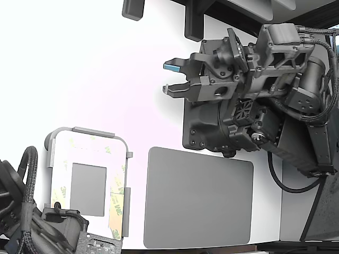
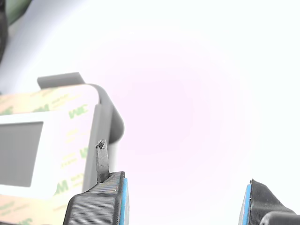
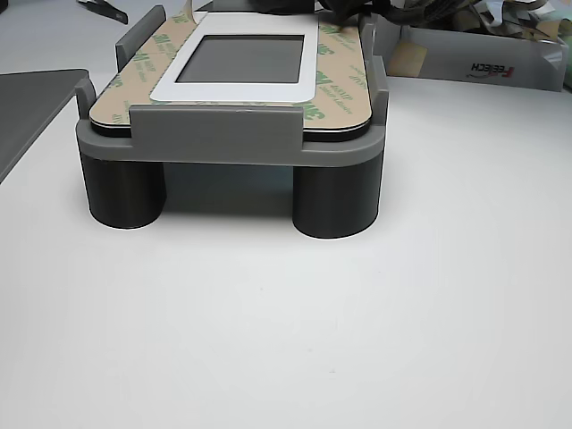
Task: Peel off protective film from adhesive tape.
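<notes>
Pincer [image 1: 168,77] released, jaws spread with a clear gap between the blue-padded fingertips [image 2: 123,199], nothing held; poised above the bare white desk [image 1: 95,69], well apart from the workpiece, in the upper middle of the exterior view. A thin dark metal blade [image 2: 101,161] standing up from one fingertip in the wrist view. Behind the pincer, the black arm body [image 1: 254,100] with its cables, over toward the exterior view's right.

Large grey mat [image 1: 198,198] flat on the desk below the arm, between the arm and the workpiece in the exterior view.

Grey plastic frame [image 3: 228,143] raised on dark cylindrical legs [image 3: 335,201], at the exterior view's lower left, carrying a white plate [image 3: 313,85] with a grey square patch [image 3: 241,58] at its centre. Protective film [image 3: 335,103], tan with green "3M" print, lying along the plate's borders and covering the adhesive tape, none of which shows bare. One strip of film [image 1: 116,203] on the side nearest the mat, seemingly lifted at its lower end in the exterior view.

Second arm [image 1: 32,222] with braided cabling at the exterior view's lower left corner, beside the frame. Cardboard box [image 3: 474,54] holding crumpled strips, behind the frame in the other view.
</notes>
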